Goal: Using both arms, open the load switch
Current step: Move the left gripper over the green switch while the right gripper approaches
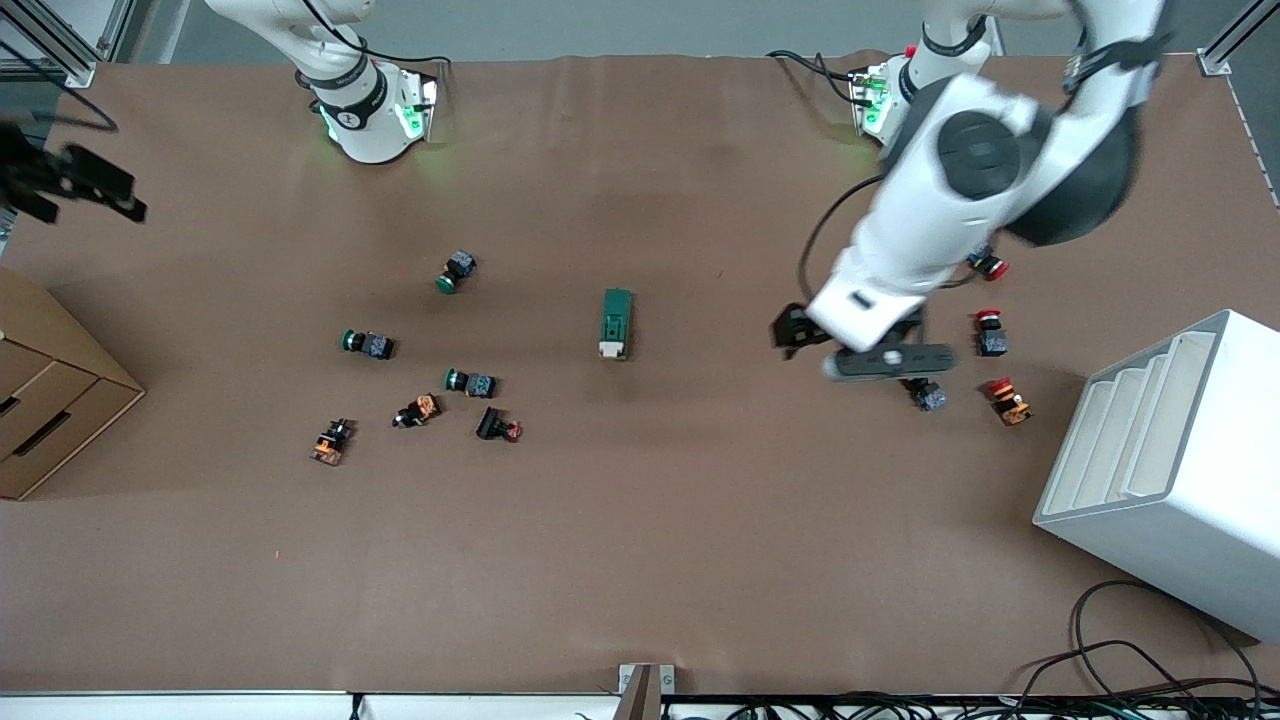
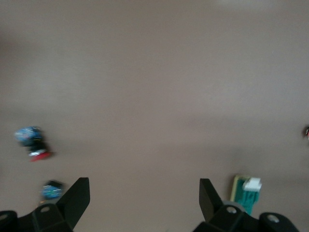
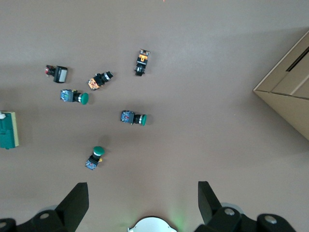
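Observation:
The load switch [image 1: 616, 323] is a dark green block lying mid-table, its white tab at the end nearer the front camera. It also shows in the left wrist view [image 2: 247, 193] and at the edge of the right wrist view [image 3: 8, 129]. My left gripper [image 1: 888, 362] hangs over the table between the switch and the red-capped buttons. It is open [image 2: 144, 186] over bare tabletop. My right gripper [image 1: 100, 185] is raised at the right arm's end of the table, open [image 3: 142, 188] and holding nothing, with its own base [image 3: 152, 224] below it.
Green-capped push buttons [image 1: 456, 271] [image 1: 367, 344] [image 1: 470, 382] and orange-and-black ones [image 1: 332, 441] [image 1: 418, 411] lie toward the right arm's end. Red-capped buttons [image 1: 990, 333] [image 1: 1008, 400] lie under the left arm. A white stepped rack [image 1: 1170, 470] and cardboard drawers [image 1: 50, 390] stand at the table's ends.

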You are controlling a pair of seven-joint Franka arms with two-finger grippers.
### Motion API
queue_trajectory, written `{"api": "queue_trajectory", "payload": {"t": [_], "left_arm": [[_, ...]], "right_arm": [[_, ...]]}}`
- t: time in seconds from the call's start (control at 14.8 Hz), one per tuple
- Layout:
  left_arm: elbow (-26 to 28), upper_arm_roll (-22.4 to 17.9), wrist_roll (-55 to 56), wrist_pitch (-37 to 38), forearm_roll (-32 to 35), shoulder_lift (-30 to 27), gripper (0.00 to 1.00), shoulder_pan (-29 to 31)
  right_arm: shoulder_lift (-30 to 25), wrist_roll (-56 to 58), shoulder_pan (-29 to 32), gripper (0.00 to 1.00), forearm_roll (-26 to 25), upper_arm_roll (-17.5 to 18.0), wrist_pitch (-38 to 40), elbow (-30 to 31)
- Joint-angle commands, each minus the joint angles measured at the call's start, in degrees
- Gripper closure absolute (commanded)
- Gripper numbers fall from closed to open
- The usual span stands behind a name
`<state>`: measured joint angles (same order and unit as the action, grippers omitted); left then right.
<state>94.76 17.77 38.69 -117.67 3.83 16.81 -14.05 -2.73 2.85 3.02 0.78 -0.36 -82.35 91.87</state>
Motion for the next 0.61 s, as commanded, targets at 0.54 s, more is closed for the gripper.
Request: {"api": "queue_trajectory", "payload": {"t": [0.54], "left_arm": [[-0.10, -0.10, 50.66, -15.57, 31.55, 17.02, 0.00, -23.11]], "right_arm": [[11.17, -7.19, -1.00, 0.00, -4.30, 0.45, 1.58, -3.63]]}}
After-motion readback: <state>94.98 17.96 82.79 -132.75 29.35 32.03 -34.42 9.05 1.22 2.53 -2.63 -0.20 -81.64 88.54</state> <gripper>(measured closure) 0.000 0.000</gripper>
